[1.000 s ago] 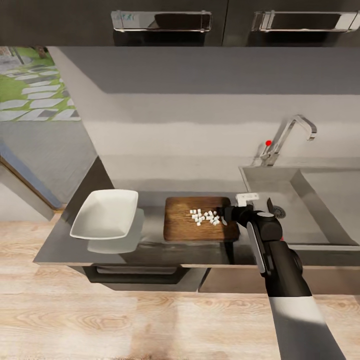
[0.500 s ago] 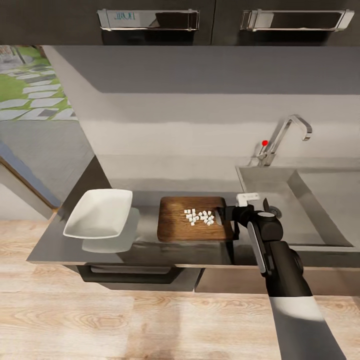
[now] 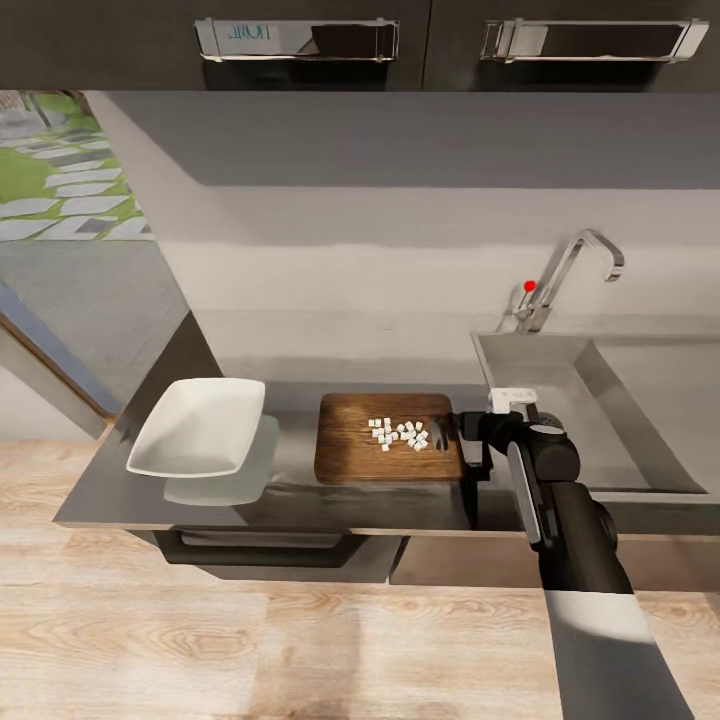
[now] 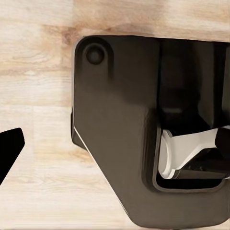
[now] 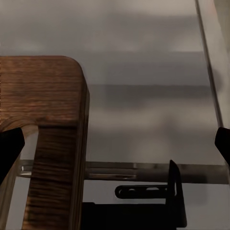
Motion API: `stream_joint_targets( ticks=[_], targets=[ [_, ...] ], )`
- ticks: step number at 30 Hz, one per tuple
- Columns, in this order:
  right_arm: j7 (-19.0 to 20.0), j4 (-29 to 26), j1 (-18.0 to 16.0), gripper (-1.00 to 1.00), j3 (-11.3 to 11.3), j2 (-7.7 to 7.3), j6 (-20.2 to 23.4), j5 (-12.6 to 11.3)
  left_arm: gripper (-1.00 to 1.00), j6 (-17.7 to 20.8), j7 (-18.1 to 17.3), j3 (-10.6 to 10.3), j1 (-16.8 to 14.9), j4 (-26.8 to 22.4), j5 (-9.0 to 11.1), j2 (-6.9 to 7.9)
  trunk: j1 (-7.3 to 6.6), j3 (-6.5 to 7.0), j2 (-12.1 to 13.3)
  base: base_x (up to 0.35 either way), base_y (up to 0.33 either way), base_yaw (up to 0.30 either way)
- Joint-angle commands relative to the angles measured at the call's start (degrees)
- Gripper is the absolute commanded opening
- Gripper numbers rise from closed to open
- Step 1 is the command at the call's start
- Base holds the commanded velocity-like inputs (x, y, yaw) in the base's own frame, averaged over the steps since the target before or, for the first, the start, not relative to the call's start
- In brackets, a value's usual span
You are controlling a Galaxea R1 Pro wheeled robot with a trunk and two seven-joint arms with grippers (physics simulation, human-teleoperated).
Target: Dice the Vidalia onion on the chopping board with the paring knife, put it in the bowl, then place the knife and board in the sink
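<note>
The brown chopping board (image 3: 365, 450) lies on the grey countertop (image 3: 290, 490), left of the sink (image 3: 600, 440). Several white diced onion pieces (image 3: 400, 434) sit on its right half. The white squarish bowl (image 3: 198, 427) stands further left on the countertop. My right gripper (image 3: 468, 440) hangs at the board's right end, open; in the right wrist view, my right gripper (image 5: 115, 146) has one fingertip (image 5: 9, 148) over the board's slot (image 5: 26, 148) and the other beyond the board (image 5: 48, 96). I cannot make out the paring knife. My left gripper (image 4: 115, 148) points at the floor, one fingertip (image 4: 9, 146) at the picture's edge.
The chrome tap (image 3: 565, 275) with its red knob (image 3: 529, 286) rises behind the sink. Dark wall cabinets (image 3: 300, 40) hang overhead. A dark drawer handle (image 3: 260, 545) runs below the counter's front edge. Light wood floor (image 3: 250, 640) lies in front, and the robot's own dark base (image 4: 124, 120) is below the left wrist.
The camera shifted first, sliding the whole scene left. Since then my right gripper has drawn slightly right along the board's end, toward the sink. Board, onion pieces and bowl have stayed put.
</note>
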Motion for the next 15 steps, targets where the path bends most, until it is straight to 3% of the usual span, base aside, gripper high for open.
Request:
stream_joint_targets(
  ticks=[1,15],
  targets=[
    [0.6,-0.1,0.0,1.0,-0.1,0.06,0.3,0.6,1.0,0.0,-0.5,0.3,0.0,0.0,-0.1,-0.08,0.04,-0.08,-0.1,0.0,0.0,0.0],
    [0.6,0.7,0.0,1.0,-0.1,1.13,0.2,0.6,1.0,0.0,-0.5,0.3,0.0,0.4,0.0,-0.08,0.04,-0.08,-0.1,0.0,0.0,0.0]
  ],
)
